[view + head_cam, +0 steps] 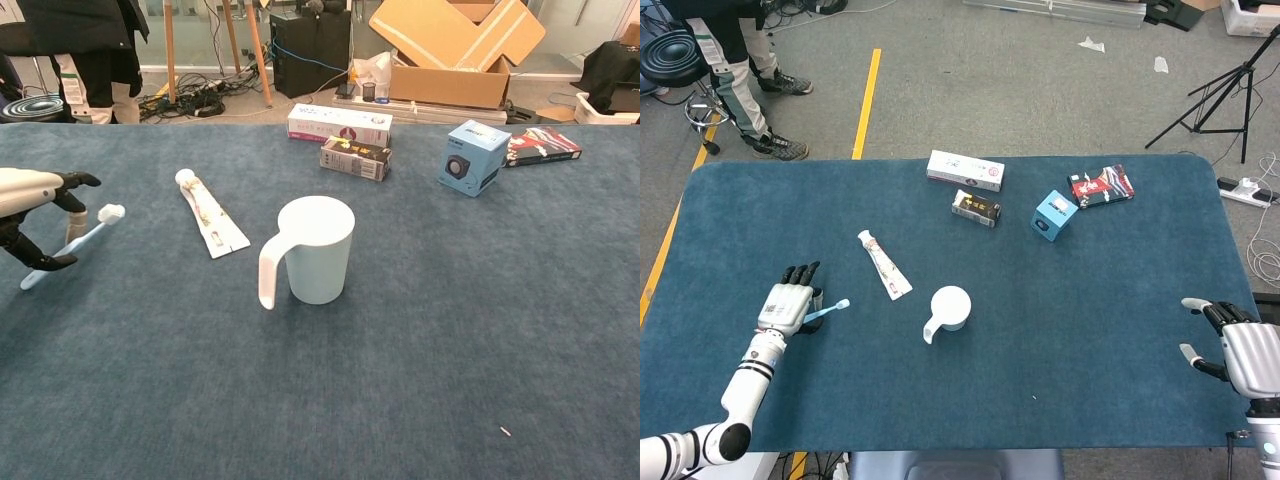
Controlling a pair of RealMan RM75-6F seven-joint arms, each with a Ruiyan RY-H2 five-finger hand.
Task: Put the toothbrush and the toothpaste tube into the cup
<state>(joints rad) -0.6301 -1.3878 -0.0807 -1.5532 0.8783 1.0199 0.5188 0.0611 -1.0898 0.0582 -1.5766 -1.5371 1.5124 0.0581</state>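
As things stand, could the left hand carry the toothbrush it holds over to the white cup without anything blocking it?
Probably yes. The left hand holds the toothbrush tilted up, and the white cup stands open-mouthed to its right. Only the toothpaste tube lies between them, flat on the table, low enough to pass over.

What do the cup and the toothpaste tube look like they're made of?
The cup looks like matte plastic: pale, opaque, with a moulded handle and no glaze shine. The toothpaste tube seems soft laminate or plastic: flat, printed, with a crimped end and white cap.

Grey carpet floor (pixel 1040 90) with a yellow line (pixel 866 100) — black stool (pixel 675 55), tripod (pixel 1220 95) (far side), cardboard box (pixel 455 45).
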